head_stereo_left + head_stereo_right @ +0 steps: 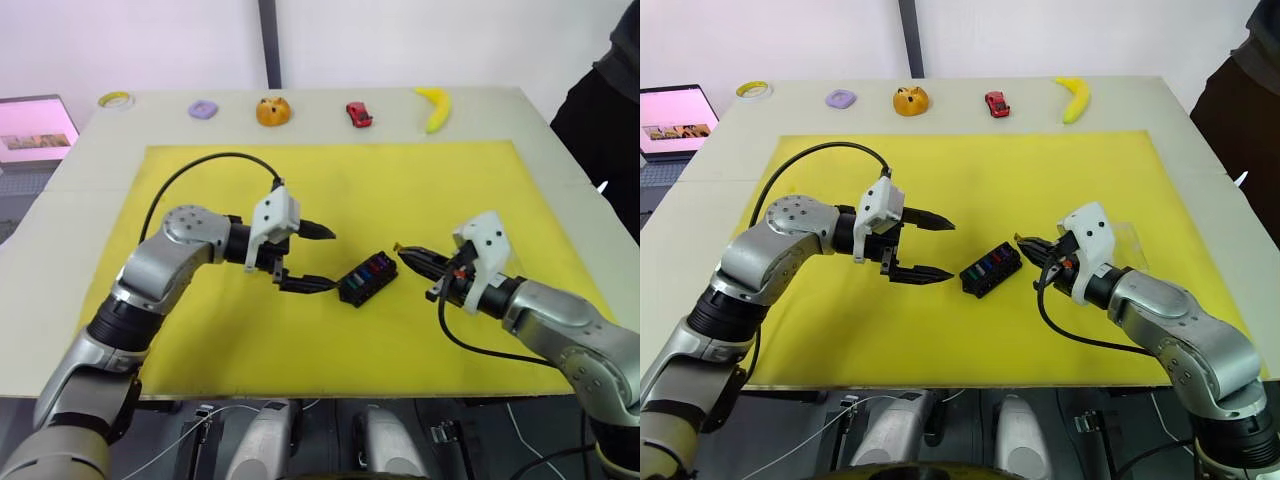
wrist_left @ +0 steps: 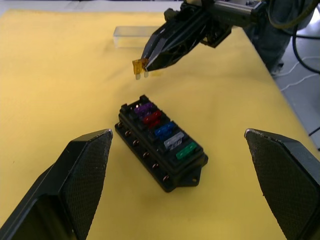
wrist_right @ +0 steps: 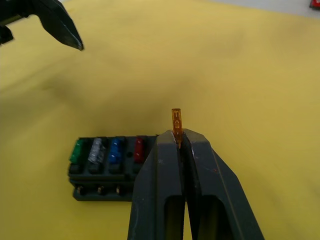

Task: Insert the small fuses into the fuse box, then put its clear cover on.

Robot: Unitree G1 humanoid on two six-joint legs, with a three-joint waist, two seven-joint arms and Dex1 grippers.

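Note:
The black fuse box (image 1: 367, 279) lies on the yellow mat (image 1: 220, 350) between my two grippers. One row holds purple (image 2: 144, 108), red, blue, grey and green (image 2: 186, 150) small fuses. My right gripper (image 1: 405, 252) hovers just right of the box and slightly above it. It is shut on an orange fuse (image 3: 176, 120) that sticks out past its tips. My left gripper (image 1: 328, 258) stands wide open just left of the box, with nothing between its fingers. The clear cover (image 2: 131, 36) lies flat on the mat beyond the right gripper.
Along the table's far edge sit a tape roll (image 1: 117, 99), a purple ring (image 1: 203, 109), an orange toy (image 1: 273, 111), a red toy car (image 1: 358, 114) and a banana (image 1: 436, 107). A laptop (image 1: 35, 130) is at the far left. A person (image 1: 610, 110) stands at the right.

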